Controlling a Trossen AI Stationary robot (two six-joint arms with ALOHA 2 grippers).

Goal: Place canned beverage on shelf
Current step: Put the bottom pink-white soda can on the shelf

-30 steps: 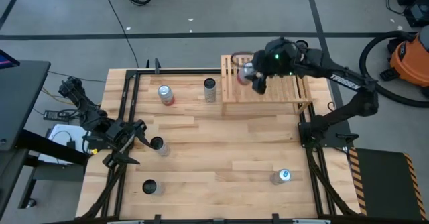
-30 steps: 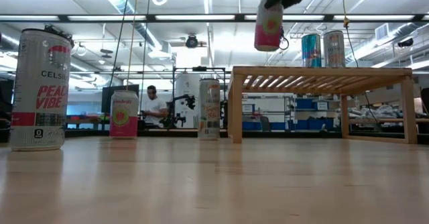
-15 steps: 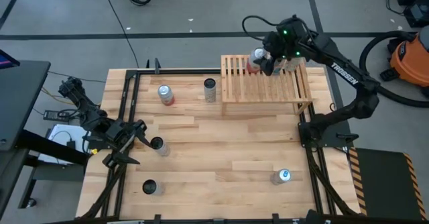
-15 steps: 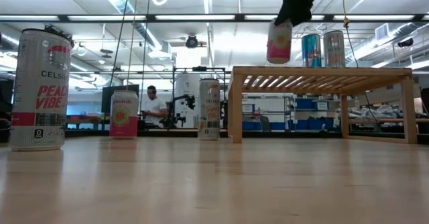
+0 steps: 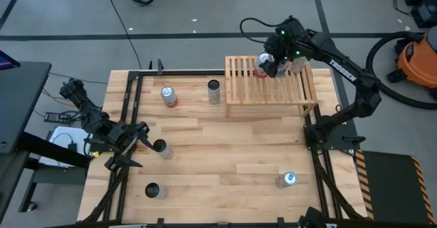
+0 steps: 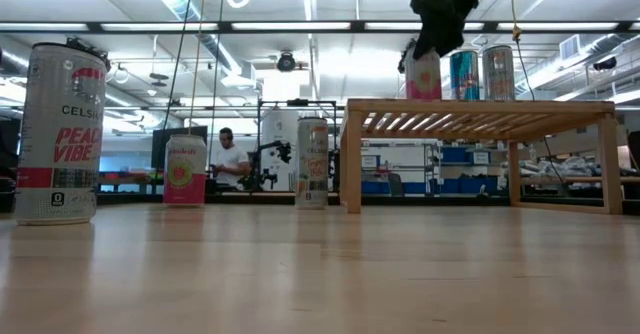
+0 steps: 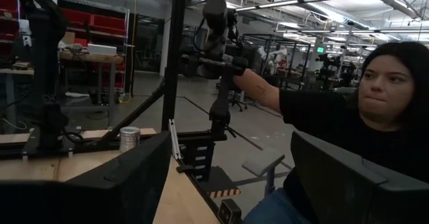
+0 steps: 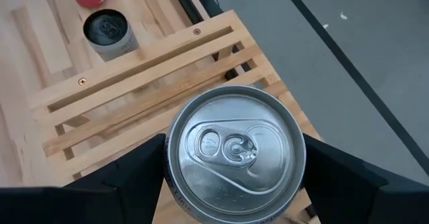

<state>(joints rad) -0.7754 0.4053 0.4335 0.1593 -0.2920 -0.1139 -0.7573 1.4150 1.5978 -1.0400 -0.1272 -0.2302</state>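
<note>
A pink canned beverage (image 6: 423, 75) stands upright over the far edge of the light-wood slatted shelf (image 5: 270, 90), with my right gripper (image 5: 268, 64) shut on it. The right wrist view looks straight down on its silver top (image 8: 234, 150), with the slats (image 8: 134, 96) below. In the low view its base is level with the shelf's top (image 6: 480, 105); whether it rests there I cannot tell. My left gripper (image 5: 128, 148) waits open at the table's left edge, its fingers (image 7: 120, 184) wide apart around nothing. My right gripper pinches the can's upper side wall (image 8: 171, 174) between its two fingers (image 8: 127, 180), one on each side. The fingers come slanting down from above. The can stays upright below them, its base at the shelf's top.
Two more cans (image 6: 464, 75) (image 6: 498, 72) stand on the shelf to the right of the held one. Loose cans stand on the table: a pink one (image 5: 168, 95), a dark one (image 5: 214, 90), one by the left gripper (image 5: 161, 147), others near the front (image 5: 153, 190) (image 5: 287, 180). A person (image 7: 362, 117) sits beyond the table.
My right gripper has carried the pink can toward the table's far edge and a little right, sinking from well above the shelf until the can's base is level with the shelf's top. The can has gone from slightly tilted to upright.
</note>
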